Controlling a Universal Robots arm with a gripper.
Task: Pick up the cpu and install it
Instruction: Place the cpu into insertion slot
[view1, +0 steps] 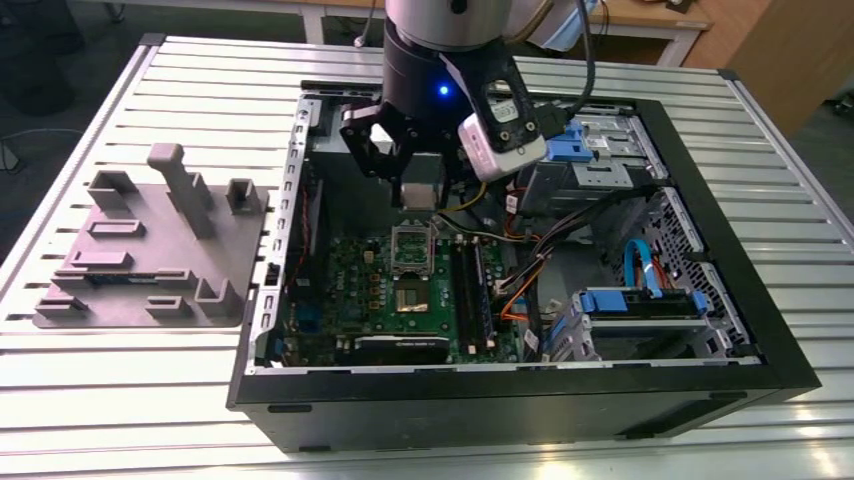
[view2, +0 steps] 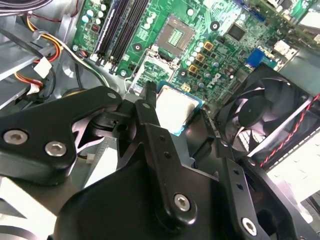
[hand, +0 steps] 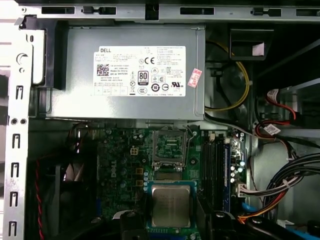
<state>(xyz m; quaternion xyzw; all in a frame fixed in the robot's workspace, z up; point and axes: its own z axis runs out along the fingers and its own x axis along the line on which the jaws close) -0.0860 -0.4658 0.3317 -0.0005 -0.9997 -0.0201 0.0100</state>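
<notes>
The cpu (hand: 171, 202) is a small square chip with a pale silvery top, and my gripper (hand: 171, 221) is shut on it, one black finger on each side. In the second wrist view the cpu (view2: 176, 106) sits between the fingers (view2: 150, 107) of the gripper (view2: 177, 109), above the green motherboard (view2: 225, 45). In the exterior view the gripper (view1: 420, 192) hangs inside the open computer case with the cpu (view1: 420, 196) just above the socket frame (view1: 411, 243). The open metal socket frame (hand: 169, 146) lies just beyond the held chip.
A large grey box with a white label (hand: 135, 70) stands close behind the socket. A black fan (view2: 260, 115) and memory slots (hand: 215, 165) flank it. Cable bundles (hand: 280, 180) and blue drive bays (view1: 641, 310) fill the case's right. A grey fixture plate (view1: 147, 250) lies outside.
</notes>
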